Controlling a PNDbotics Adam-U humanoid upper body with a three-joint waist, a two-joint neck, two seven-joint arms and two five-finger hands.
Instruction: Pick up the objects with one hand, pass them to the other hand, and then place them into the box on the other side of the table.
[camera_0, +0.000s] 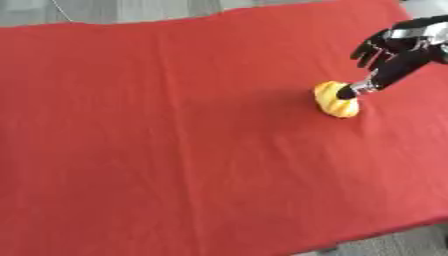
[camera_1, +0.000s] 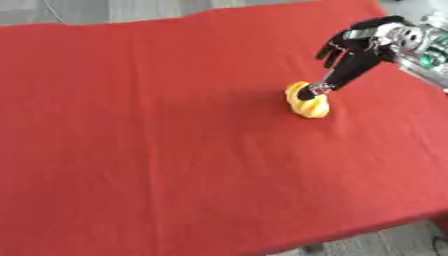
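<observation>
Left eye view: A red cloth (camera_0: 175, 140) is seen covering the table almost edge to edge, with faint fold lines running across it. A small yellow object (camera_0: 335, 100), rounded and ridged, is found lying on the cloth toward the right side, in the upper half. The right hand (camera_0: 394, 50) is seen entering from the upper right corner. One digit is extended downward and its dark tip is held above the yellow object, not touching it; the remaining fingers (camera_0: 372, 50) are held apart and somewhat bent above it, closed round nothing. The object is not enclosed by the hand.

Right eye view: The same arrangement is recorded. More of the right forearm is shown, with silver parts near the wrist at the right edge. The extended digit is again seen held above the yellow object, which rests on the cloth. The left hand is shown in neither view.
</observation>
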